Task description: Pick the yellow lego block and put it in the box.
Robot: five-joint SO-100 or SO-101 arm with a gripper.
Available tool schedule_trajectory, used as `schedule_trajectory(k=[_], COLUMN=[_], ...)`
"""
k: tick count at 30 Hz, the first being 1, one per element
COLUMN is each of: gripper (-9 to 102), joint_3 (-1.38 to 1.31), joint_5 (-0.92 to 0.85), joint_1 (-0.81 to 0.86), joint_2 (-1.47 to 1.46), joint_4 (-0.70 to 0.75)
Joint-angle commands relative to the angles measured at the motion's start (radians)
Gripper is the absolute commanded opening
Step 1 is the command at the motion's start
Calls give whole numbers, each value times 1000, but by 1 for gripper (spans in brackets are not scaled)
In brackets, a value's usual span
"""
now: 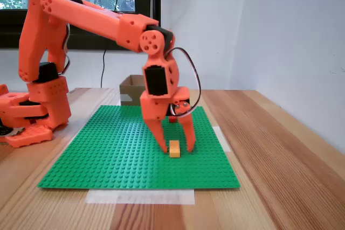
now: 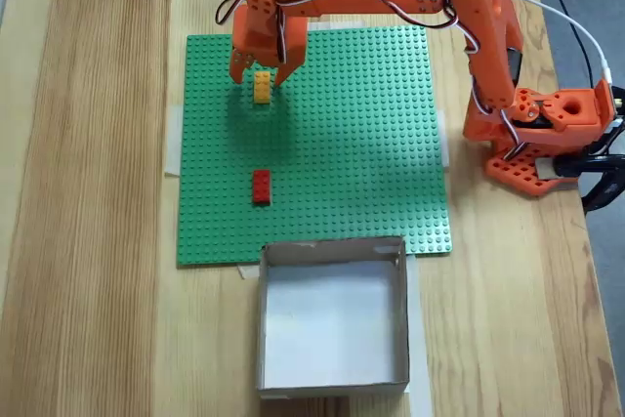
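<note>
In a fixed view from the front of the desk (image 1: 280, 149), the orange arm reached out over the green baseplate (image 1: 108, 154) and its tool (image 1: 177, 147) pointed straight down. The two fingers stood apart, one on each side of the yellow lego block (image 1: 174, 148), which lay on the baseplate between them. The left fingertip sat just beside the block; whether either finger touched it could not be told from this angle. The block rested flat and did not look lifted. The box (image 1: 131, 88) showed behind the arm, at the far edge of the baseplate.

In a fixed view from above, the tool (image 2: 257, 75) again straddled the yellow lego block (image 2: 262, 87), near the upper left part of the green baseplate (image 2: 371, 144). The jaws were spread, with the block in the gap and partly past the fingertips. A red brick (image 2: 261, 187) lay farther down the baseplate, well apart from the tool. The box (image 2: 332, 253) sat at the bottom edge of the baseplate, open and with nothing seen inside.

Judged from this, the approach was done and the tool was placed for a grasp. Closing on the block, lifting it, carrying it past the red brick and releasing it into the box all remained.
</note>
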Motion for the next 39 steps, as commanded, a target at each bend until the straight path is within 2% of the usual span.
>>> schedule_trajectory(k=[1,25,39], gripper=[22,21,10], joint_3=[-28,-14,-17], joint_5=[-8,-25,-20], joint_1=[2,0,2], joint_2=[3,-6,-5], joint_4=[9,5,6])
